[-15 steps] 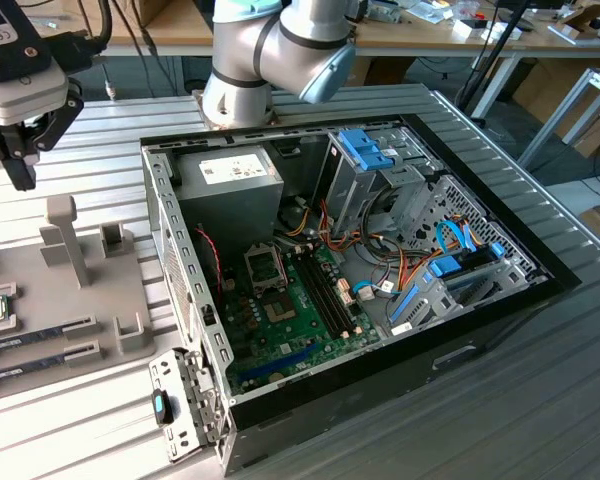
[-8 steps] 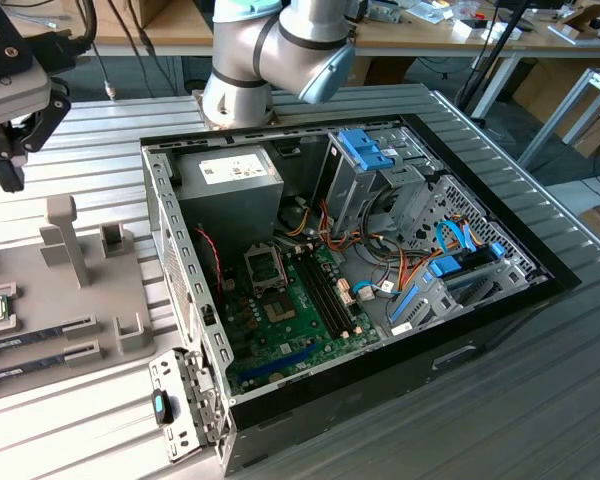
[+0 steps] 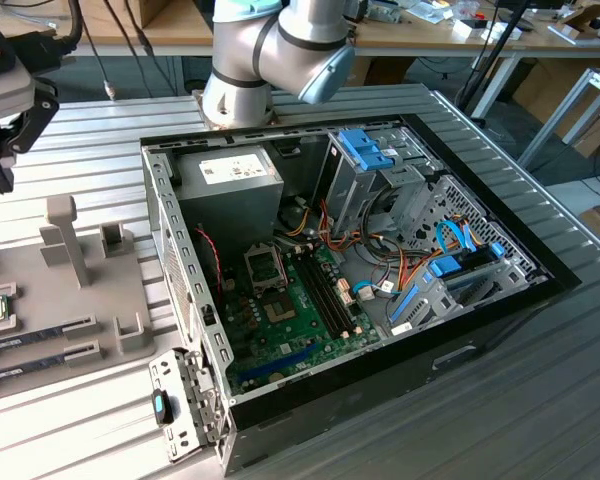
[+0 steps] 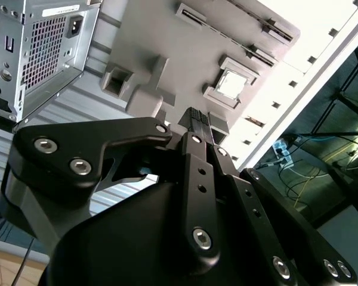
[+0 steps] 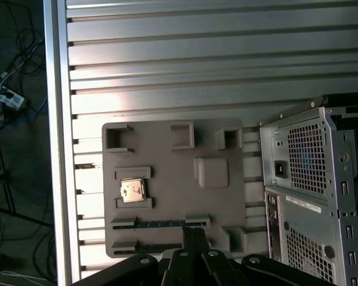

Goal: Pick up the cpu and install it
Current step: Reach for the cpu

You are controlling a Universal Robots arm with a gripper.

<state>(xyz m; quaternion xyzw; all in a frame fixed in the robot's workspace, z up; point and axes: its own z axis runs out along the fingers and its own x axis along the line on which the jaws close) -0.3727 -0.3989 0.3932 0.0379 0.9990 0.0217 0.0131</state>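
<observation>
The arm [image 3: 270, 45] reaches from its base behind the case [image 3: 460, 335] over to the exterior view's left. There the gripper [image 5: 194, 233] hangs above the tray [image 5: 167, 196], pointing down at it and touching nothing. Its two black fingers [image 4: 193, 119] lie pressed together, with only a thin seam between them and nothing in the pinch. The tips are ribbed, and the links behind them are matte black with bright screw heads.

The cpu [image 5: 132, 191] lies flat in a raised square nest on the tray, well apart from the fingertips. Its metal top shines pale inside a thin darker rim. The tray is a matte grey moulded slab with blocky posts and pockets. Near the gripper's tips a long dark stick [image 5: 161, 223] sits in a narrow slot of the tray.

The tray lies on the table [image 5: 197, 59] of ribbed aluminium slats, just beside the case. The case lies open, black outside and bare perforated steel at its back. Inside it are a green board [image 3: 300, 335] and a square metal socket [image 3: 263, 268].
</observation>
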